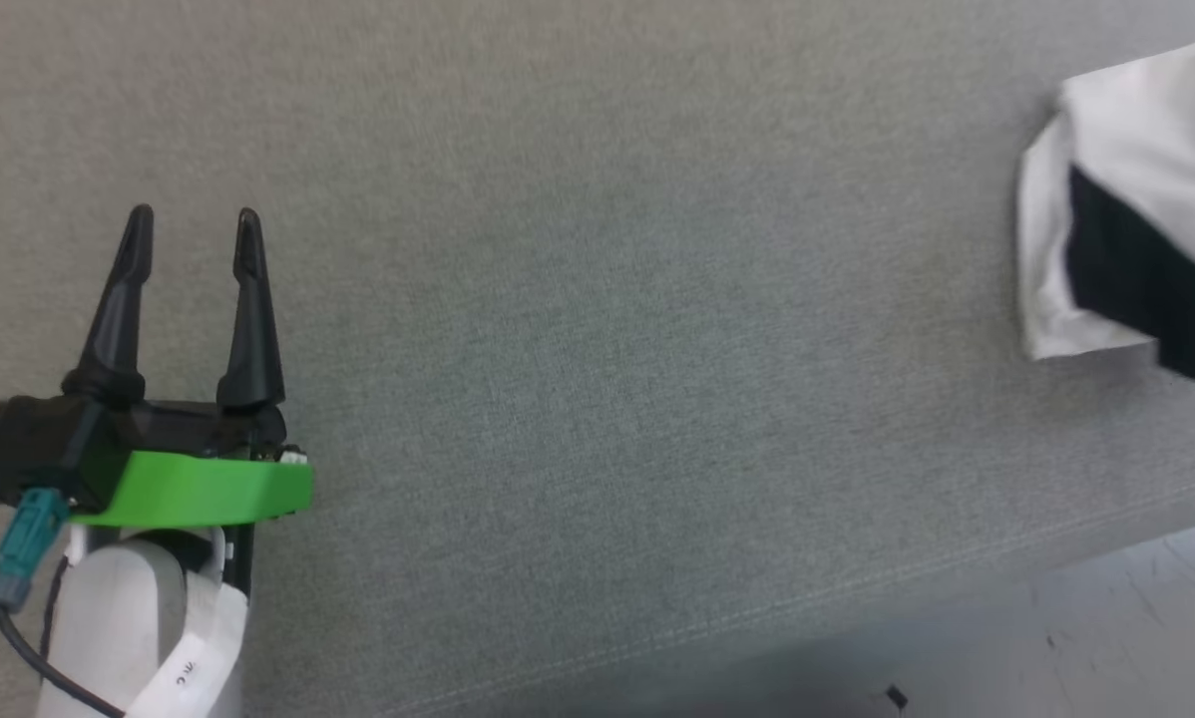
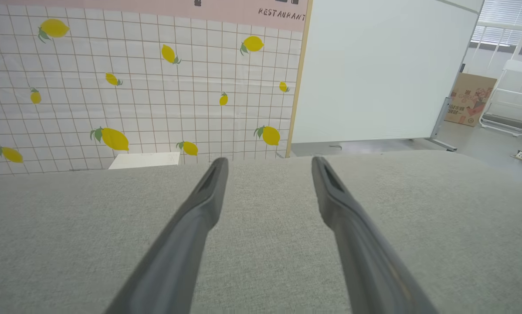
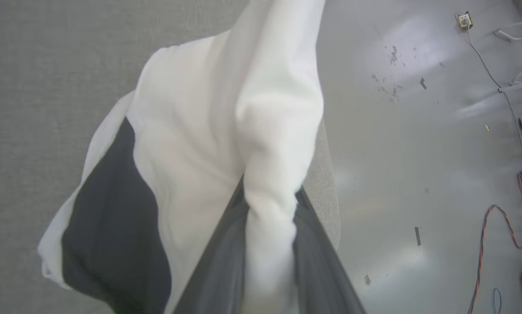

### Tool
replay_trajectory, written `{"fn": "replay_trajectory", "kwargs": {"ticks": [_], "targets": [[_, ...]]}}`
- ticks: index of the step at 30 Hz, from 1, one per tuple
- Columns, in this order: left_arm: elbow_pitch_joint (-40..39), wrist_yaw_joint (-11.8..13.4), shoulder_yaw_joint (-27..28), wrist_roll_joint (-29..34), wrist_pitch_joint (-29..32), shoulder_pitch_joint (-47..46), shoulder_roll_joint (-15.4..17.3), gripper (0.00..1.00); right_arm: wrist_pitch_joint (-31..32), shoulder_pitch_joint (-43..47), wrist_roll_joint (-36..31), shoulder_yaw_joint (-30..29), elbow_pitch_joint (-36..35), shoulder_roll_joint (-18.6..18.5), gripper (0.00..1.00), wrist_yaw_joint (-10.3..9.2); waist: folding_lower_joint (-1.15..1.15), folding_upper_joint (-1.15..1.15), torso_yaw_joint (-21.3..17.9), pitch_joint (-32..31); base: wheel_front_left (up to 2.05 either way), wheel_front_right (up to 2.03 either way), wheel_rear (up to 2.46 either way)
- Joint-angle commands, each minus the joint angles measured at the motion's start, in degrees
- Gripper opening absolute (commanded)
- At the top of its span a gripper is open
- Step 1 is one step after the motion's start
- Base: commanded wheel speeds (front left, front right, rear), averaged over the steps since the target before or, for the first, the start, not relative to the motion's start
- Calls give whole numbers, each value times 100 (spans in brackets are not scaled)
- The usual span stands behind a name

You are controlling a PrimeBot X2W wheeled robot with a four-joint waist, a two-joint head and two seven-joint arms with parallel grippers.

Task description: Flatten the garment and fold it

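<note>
Cloth of the white, black-sleeved T-shirt (image 3: 191,144) is pinched in my right tool (image 3: 272,192); my left tool (image 1: 195,216), fingers spread, is over the grey tabletop (image 1: 597,349), well apart.

The garment (image 1: 1146,130) is sitting upper right over the cushion (image 1: 597,299); the left gripper (image 1: 195,211) is hovering lower left.

Open grey surface (image 1: 597,299) mid-view, garment (image 1: 1136,199) bunched at right edge

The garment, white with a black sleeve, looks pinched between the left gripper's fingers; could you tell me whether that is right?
Not quite: it is the right gripper that pinches the garment, as the right wrist view shows. The rest stands.
</note>
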Motion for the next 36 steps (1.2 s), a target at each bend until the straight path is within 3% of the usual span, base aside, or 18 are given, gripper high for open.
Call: {"fn": "replay_trajectory", "kwargs": {"ticks": [1, 9, 10, 11, 19, 24, 29, 36], "targets": [[-87, 12, 29, 51, 38, -105, 78, 100, -80, -166, -110, -164, 92, -48, 0, -10, -1, 0, 443, 1174, 0, 0, 0], [-355, 32, 19, 40, 138, -221, 180, 100, -292, -540, -531, -822, 465, -499, 0, -10, -1, 0, 776, 1671, 0, 0, 0], [-386, 43, 10, 35, 140, -232, 196, 100, -409, -630, -738, -1112, 593, -632, 87, -10, -1, 0, 842, 1722, 0, 0, 0], [-388, 47, 10, 30, 137, -229, 200, 100, -428, -657, -836, -1200, 649, -680, 100, -10, -1, 0, 857, 1720, 0, 0, 0], [-162, 72, -46, -25, 27, -118, 142, 100, -813, -927, -1254, -1823, 670, -875, 100, -10, -1, 0, 905, 1212, 0, 0, 0], [132, 91, -58, -125, -91, -41, 34, 100, -1330, -1171, -937, -1706, 308, -758, 100, -10, -1, 0, 936, 540, 0, 0, 0], [450, 178, 52, -279, -171, 131, -99, 100, -1897, -1305, -166, -1118, -201, -305, 100, -10, -1, 0, 1005, -258, 0, 0, 0], [752, 495, 332, -441, -189, 366, -223, 100, -2981, -930, 762, -384, -939, 753, 100, -10, -1, 0, 1259, -1162, 0, 0, 0]]}}
